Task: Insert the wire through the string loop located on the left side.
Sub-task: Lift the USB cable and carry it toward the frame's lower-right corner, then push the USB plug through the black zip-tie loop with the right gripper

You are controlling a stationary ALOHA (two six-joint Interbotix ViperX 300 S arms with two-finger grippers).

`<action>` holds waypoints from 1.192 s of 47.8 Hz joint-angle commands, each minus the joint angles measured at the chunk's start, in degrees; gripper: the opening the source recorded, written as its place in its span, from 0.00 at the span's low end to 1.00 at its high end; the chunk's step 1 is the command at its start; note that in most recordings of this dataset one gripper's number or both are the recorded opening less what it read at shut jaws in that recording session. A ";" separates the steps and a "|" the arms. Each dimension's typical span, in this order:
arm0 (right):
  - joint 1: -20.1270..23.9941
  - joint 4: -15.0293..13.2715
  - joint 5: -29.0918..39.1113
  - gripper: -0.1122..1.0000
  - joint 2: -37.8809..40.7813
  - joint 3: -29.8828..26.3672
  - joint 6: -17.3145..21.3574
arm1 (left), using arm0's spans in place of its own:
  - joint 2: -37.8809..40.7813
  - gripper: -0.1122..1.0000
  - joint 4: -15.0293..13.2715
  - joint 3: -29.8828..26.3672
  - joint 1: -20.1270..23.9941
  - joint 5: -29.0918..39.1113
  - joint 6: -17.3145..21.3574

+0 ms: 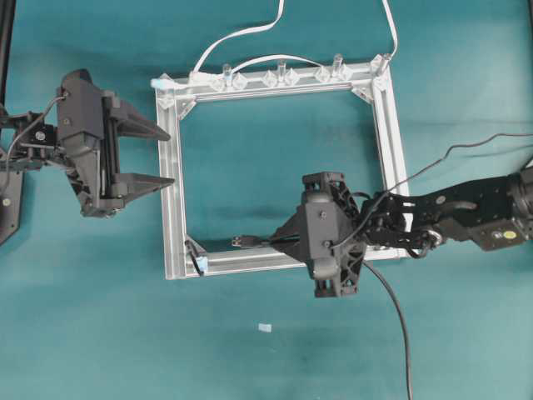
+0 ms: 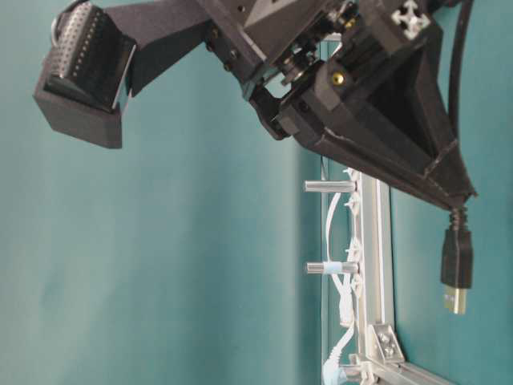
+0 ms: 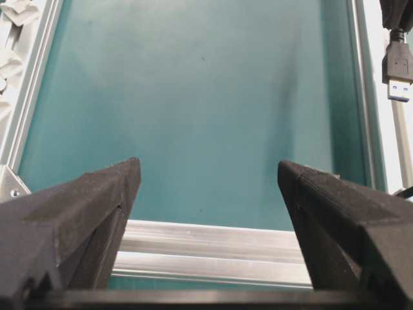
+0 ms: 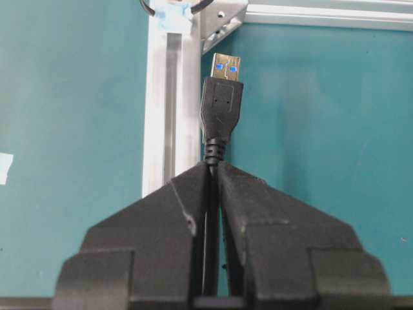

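Your right gripper [image 4: 211, 169] clamps the wire [image 4: 221, 103], plug pointing ahead toward the string loop [image 4: 173, 11]; your left gripper [image 1: 148, 155] gapes wide, holding nothing.

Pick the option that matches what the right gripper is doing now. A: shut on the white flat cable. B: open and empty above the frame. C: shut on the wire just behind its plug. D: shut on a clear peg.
C: in the right wrist view the right gripper has its jaws closed on the wire, the plug sticking out ahead of them.
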 commanded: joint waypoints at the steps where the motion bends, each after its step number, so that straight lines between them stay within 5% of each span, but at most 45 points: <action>1: -0.09 -0.18 0.88 0.17 -1.23 -0.88 -0.09 | -0.44 0.88 0.18 -0.44 -0.18 -0.26 0.09; 32: -0.09 -0.79 2.11 0.17 -1.05 -1.14 -0.09 | -1.05 0.88 0.18 -0.44 -0.62 1.32 0.09; 57: 0.00 -0.79 2.11 0.17 -0.26 -1.93 -0.09 | -15.91 0.88 0.18 3.87 -0.62 10.99 -0.18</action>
